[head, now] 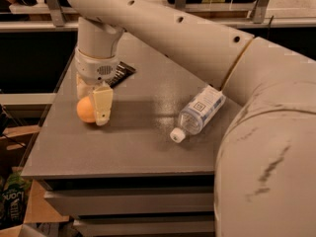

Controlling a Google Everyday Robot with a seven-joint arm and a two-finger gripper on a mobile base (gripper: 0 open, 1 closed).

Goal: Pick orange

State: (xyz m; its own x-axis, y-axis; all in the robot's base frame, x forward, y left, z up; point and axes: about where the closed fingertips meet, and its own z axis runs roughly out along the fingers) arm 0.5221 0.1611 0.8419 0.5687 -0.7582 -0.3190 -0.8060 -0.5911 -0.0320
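The orange [84, 110] sits on the grey table [148, 152] near its left edge. My gripper [91, 107] hangs straight down over it from the big white arm. One cream finger [102, 105] stands in front of the orange's right side and covers part of it. The other finger [80, 84] shows behind the orange's upper left. The fingers stand apart on either side of the orange, which rests on the table.
A clear plastic bottle [200, 113] lies on its side right of centre, white cap toward the front. A dark flat object [121, 74] lies behind the gripper. Cardboard boxes and a green package [12, 200] sit on the floor at the lower left.
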